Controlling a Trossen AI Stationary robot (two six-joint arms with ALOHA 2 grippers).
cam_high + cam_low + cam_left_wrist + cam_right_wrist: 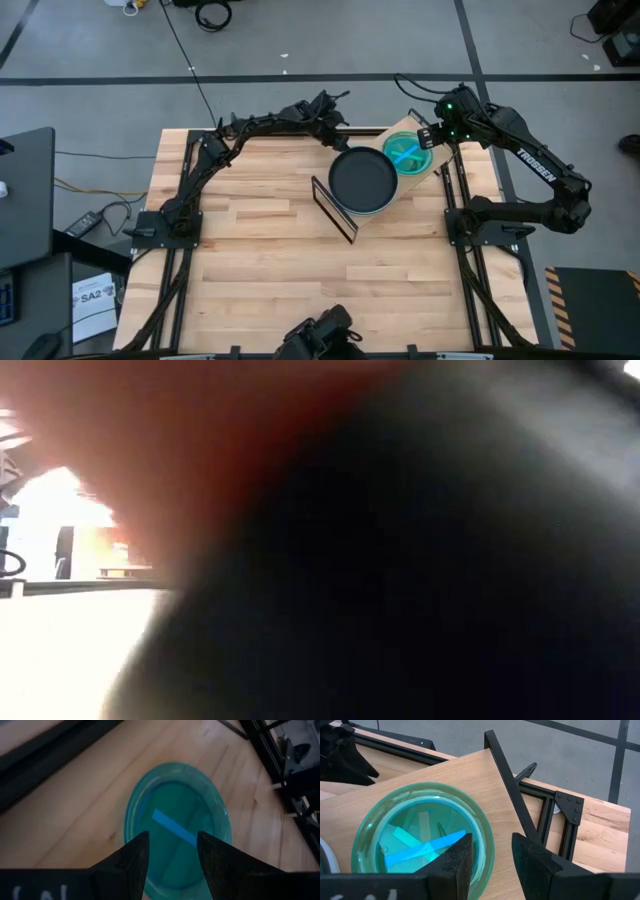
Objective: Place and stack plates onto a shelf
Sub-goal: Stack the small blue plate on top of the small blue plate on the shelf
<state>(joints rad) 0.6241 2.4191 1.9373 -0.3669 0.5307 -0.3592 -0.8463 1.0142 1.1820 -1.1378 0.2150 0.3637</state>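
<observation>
The shelf (400,128) is a light wooden board on a black wire frame, standing askew at the table's far right. On it lies a stack topped by the black plate (363,180), with a light blue rim (378,210) showing under it. Beside the stack, the small teal plate (408,156) rests flat on the board with a blue strip in it. My right gripper (492,837) is open at the teal plate's rim (485,837), one finger over the inside and one outside. My left gripper (172,836) is open, with the teal plate (175,820) showing beyond its fingers.
The shelf's black frame corner (507,775) rises just beside my right gripper. A black wire end loop (335,208) stands at the shelf's near-left end. The left arm (270,122) stretches along the table's far edge. A blurred dark and reddish shape (400,540) blocks the low view.
</observation>
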